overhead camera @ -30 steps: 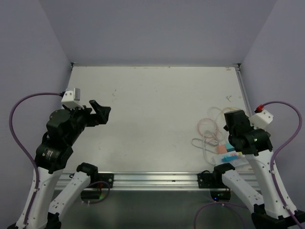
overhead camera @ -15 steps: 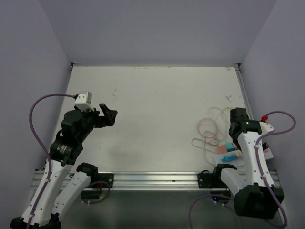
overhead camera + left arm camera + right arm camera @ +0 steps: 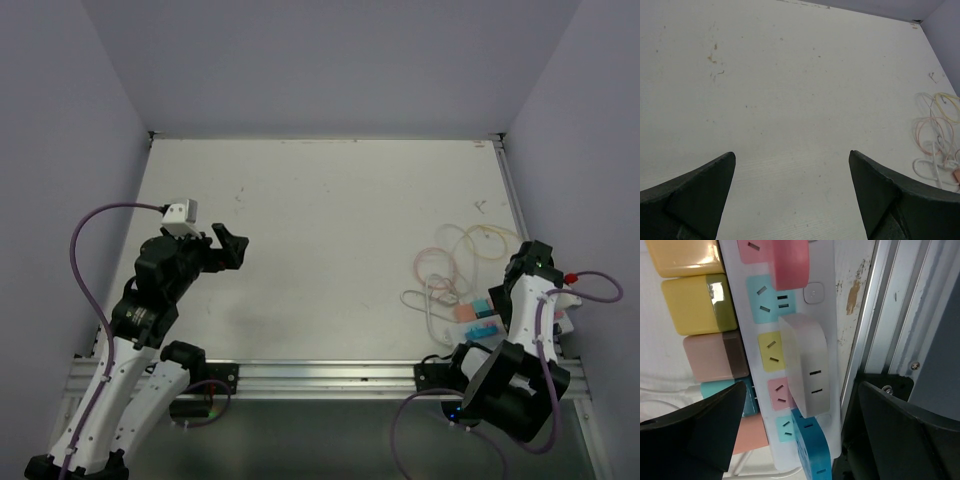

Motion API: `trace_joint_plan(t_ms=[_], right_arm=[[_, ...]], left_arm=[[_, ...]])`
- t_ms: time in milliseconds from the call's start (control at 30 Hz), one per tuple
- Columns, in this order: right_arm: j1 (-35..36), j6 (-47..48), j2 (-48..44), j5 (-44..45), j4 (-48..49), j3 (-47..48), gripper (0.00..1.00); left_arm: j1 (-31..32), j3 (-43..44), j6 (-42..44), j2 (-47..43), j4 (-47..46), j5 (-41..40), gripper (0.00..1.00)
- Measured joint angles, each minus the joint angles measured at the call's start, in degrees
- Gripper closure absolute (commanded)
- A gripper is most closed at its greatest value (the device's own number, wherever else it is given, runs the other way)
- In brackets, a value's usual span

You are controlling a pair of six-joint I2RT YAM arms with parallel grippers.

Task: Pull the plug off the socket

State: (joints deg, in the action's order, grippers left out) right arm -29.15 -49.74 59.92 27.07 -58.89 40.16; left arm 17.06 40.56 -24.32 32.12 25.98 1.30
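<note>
White arms (image 3: pixel 92 400); black joints (image 3: pixel 160 270); purple cables (image 3: pixel 77 250).

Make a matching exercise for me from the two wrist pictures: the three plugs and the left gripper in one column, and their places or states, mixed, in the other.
Things:
1. white plug
2. pink plug
3. blue plug
4. left gripper

Places or states:
A. open, above the bare table
B. on the socket, at the top edge of the right wrist view
C. on the socket, at the bottom edge of that view
D. on the socket, between the other two plugs

Pairs: 1-D; 2-B; 3-C; 4-A
</note>
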Motion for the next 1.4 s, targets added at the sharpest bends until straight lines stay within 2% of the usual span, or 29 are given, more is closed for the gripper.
trace_joint_plan(t_ms=[300, 767, 1400], right_arm=[[-2.8, 0.4, -0.1, -3.0, 5.2, -2.8, 0.01], [-3.2, 0.4, -3.0, -5.6, 10.9, -7.9, 0.01], [-3.4, -2.2, -4.9, -0.8, 6.0, -7.5, 0.01]], left_arm=[[0.0, -1.0, 0.0, 0.0, -0.3, 0.2, 0.0], [0.0, -1.6, -0.1, 0.7, -0.9, 1.7, 0.0], [0.0, -1.6, -0.2, 1.3, -1.6, 3.5, 0.0]])
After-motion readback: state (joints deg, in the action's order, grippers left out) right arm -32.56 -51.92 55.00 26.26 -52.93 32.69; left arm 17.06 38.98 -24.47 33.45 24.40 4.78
